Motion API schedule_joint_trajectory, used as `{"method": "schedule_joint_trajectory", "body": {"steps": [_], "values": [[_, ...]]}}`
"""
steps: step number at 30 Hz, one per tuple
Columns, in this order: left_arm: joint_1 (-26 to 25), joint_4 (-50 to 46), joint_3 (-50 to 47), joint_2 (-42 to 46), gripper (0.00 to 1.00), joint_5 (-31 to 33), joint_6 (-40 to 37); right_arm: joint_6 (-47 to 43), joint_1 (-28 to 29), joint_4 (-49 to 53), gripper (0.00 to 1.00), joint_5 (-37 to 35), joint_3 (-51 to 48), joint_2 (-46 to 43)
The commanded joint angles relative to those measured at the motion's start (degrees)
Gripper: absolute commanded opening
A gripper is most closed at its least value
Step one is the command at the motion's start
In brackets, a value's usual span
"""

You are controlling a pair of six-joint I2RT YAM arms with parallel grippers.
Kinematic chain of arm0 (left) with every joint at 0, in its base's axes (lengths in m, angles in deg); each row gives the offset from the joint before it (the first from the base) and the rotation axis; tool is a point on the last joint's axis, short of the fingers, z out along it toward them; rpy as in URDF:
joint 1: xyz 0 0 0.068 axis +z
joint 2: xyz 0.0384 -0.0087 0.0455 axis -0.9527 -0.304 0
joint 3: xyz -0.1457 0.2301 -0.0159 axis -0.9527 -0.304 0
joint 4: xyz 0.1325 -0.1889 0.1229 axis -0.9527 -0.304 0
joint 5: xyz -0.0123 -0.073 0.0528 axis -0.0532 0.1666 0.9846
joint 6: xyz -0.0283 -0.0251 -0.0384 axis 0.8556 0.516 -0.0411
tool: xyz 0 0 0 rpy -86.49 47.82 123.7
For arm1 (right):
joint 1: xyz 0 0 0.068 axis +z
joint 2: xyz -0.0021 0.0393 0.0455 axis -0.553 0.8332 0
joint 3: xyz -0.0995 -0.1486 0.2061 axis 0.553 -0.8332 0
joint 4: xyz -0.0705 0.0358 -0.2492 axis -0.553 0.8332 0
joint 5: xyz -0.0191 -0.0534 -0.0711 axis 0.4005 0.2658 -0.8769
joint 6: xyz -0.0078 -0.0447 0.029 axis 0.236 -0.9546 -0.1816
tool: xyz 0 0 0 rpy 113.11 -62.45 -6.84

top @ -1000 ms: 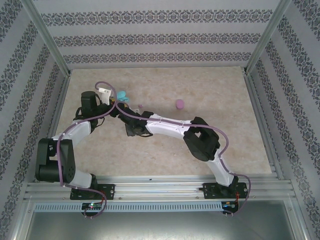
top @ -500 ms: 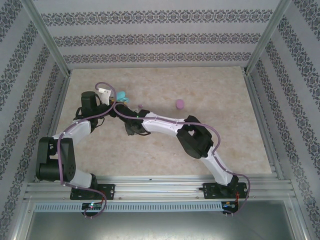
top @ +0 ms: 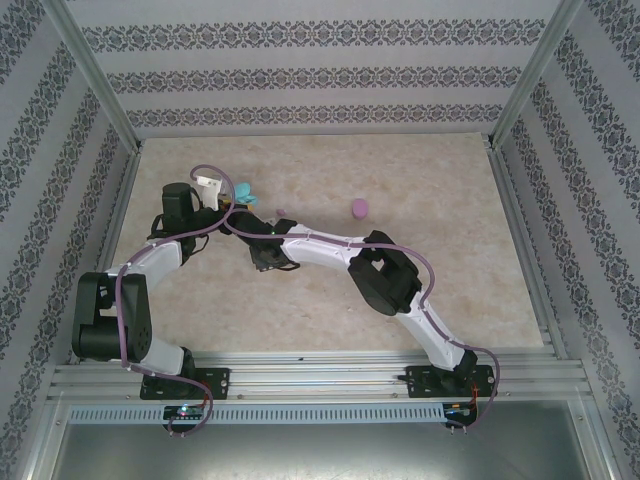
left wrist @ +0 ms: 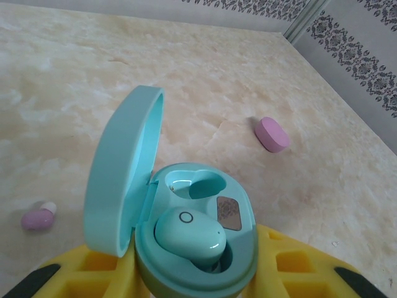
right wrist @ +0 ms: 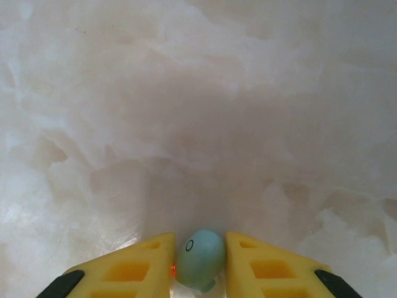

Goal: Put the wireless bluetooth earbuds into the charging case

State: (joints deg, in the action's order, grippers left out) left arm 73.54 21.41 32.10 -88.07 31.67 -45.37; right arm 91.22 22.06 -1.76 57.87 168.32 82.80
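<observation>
The right gripper (right wrist: 198, 248) is low over the pale marbled surface (right wrist: 186, 93), and its yellow fingers (right wrist: 139, 267) are drawn in narrow against both sides of a light blue earbud (right wrist: 203, 257). The bud's ringed face is turned up. Whether the bud is lifted or resting on the surface cannot be told.

The left gripper (left wrist: 193, 279) holds the blue charging case (left wrist: 205, 261) at the far left of the surface. Its fingers (left wrist: 291, 264) are clamped on either side of the case base. The lid (left wrist: 121, 174) stands open, hinged up on the left. A second light blue earbud (left wrist: 189, 236) sits in the near well. The far well (left wrist: 198, 184) has nothing in it and nothing blocks it from above.

Seen from above, the right arm (top: 330, 248) stretches leftward across the middle of the surface. Its wrist ends just near and right of the held case (top: 243, 192). A pink-purple earbud (top: 280, 212) with a white tip lies loose just right of the case, beyond the right arm's wrist. A closed pink case (top: 359, 208) lies farther right, well apart from both grippers. Patterned striped walls (top: 320, 80) close in the far, left and right sides
</observation>
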Motion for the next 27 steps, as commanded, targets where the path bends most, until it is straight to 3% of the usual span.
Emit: {"method": "schedule_joint_trajectory", "body": {"steps": [1,10,19,23,27], "values": [[0.03,3.17,-0.14,-0.01,0.1,-3.17,0.38,-0.8,-0.52,0.18,0.21,-0.44,-2.48,-1.4],[0.0,5.19,-1.29,1.18,0.09,-5.01,1.73,-0.56,-1.75,-5.6,0.18,-0.61,-14.29,-13.79],[-0.66,14.19,-5.7,5.5,0.08,-9.44,5.31,-1.47,-1.76,-10.87,0.18,-0.73,-27.31,-33.08],[-2.94,14.68,-7.36,7.86,0.06,-11.14,4.75,-2.35,-2.31,-11.35,0.17,-0.25,-32.63,-41.74],[-7.38,15.05,-9.07,10.6,0.06,-13.03,2.21,-2.52,-4.13,-13.19,0.17,4.78,-37.53,-49.56]]}}
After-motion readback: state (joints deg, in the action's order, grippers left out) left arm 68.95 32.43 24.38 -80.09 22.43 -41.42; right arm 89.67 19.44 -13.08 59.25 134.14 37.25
